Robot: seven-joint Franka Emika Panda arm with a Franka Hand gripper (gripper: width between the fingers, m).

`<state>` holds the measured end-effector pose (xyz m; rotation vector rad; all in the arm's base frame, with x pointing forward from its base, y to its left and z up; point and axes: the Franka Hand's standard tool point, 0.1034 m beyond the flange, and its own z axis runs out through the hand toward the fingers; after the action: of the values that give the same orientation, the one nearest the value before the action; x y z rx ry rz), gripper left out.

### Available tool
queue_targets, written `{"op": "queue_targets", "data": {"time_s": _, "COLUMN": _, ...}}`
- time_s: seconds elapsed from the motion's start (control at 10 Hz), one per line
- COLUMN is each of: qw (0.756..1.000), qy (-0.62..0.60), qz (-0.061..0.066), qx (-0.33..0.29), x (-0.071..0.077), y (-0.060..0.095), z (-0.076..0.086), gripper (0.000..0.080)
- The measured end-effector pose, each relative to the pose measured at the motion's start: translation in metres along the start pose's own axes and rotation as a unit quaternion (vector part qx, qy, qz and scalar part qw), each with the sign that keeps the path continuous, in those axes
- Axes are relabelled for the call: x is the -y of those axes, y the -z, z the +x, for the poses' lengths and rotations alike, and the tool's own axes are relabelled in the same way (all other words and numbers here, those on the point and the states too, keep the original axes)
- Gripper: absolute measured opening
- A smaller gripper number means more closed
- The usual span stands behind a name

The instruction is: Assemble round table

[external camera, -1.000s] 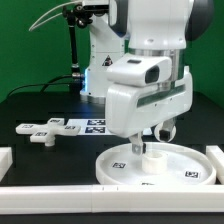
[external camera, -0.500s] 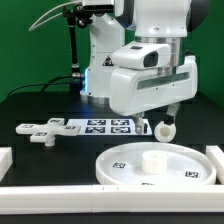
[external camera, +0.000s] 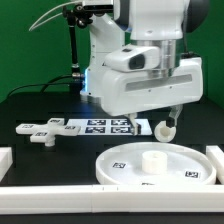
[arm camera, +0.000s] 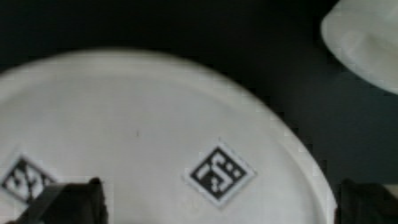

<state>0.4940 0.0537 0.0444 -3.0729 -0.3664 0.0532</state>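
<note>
The large rimmed round disc lies flat at the front. The short cylindrical leg stands upright at its centre. My gripper hangs above and behind the disc, clear of the leg. In the wrist view the gripper is open, its dark fingertips far apart with nothing held. Below them is the disc with its square tags. The cross-shaped base piece lies on the exterior view's left.
The marker board lies behind the disc. White border rails run along the front and both sides. A small white rounded piece sits behind the disc, possibly the white shape in the wrist view. The arm's base stands at the back.
My gripper was low over the disc's centre with its fingers at the leg. It drew back. The leg stays upright on the disc.
</note>
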Motion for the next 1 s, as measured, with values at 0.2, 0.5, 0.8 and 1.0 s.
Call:
{"op": "queue_targets", "data": {"time_s": 0.2, "qw": 0.99, "qy": -0.142, "qz": 0.015, "qx": 0.016, "x": 0.008, "y": -0.002, "z": -0.005, "gripper": 0.0649}}
{"op": "queue_targets", "data": {"time_s": 0.5, "qw": 0.973, "qy": -0.23, "qz": 0.019, "qx": 0.019, "x": 0.013, "y": -0.002, "z": -0.005, "gripper": 0.0649}}
{"op": "queue_targets", "data": {"time_s": 0.8, "qw": 0.948, "qy": -0.317, "qz": 0.023, "qx": 0.02, "x": 0.023, "y": -0.006, "z": -0.008, "gripper": 0.0649}}
{"op": "queue_targets", "data": {"time_s": 1.0, "qw": 0.952, "qy": -0.304, "qz": 0.022, "qx": 0.023, "x": 0.035, "y": -0.015, "z": -0.019, "gripper": 0.0649}}
